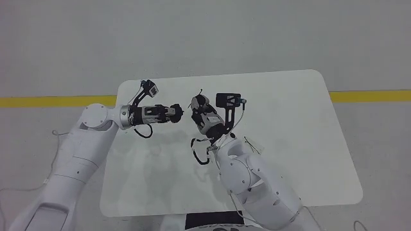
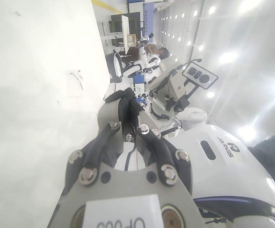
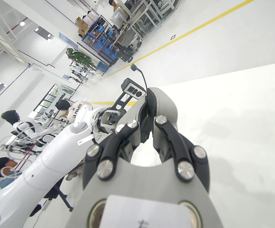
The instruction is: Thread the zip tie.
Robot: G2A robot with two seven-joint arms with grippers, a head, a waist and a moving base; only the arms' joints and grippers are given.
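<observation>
— Where are you over the table (image 1: 308,102)?

— Both my arms hang above its left-middle part. My left gripper (image 1: 179,112) comes in from the left and my right gripper (image 1: 194,106) from the near side. Their tips face each other, just beside one another.

— And the fingers?

— Pressed together on both. The right pair pinches the zip tie (image 3: 141,76). Whether the left pair holds anything, I cannot tell.

— You are sure of the tie?

— Fairly. It is a thin black strip and the view of it is poor, so I take it for the tie rather than a cable. It leaves my right fingertips and curves up and away toward the far side. It ends free in a small blocky head (image 3: 134,67).

— So what does the next move turn on?

— On that long axis. The strip stands out beyond my right tips, toward the far side of the table, not out toward my left gripper. I judge the left must stay shut and still while the right brings the strip to it lengthwise, not crosswise. Otherwise the end will miss the head's slot.
</observation>
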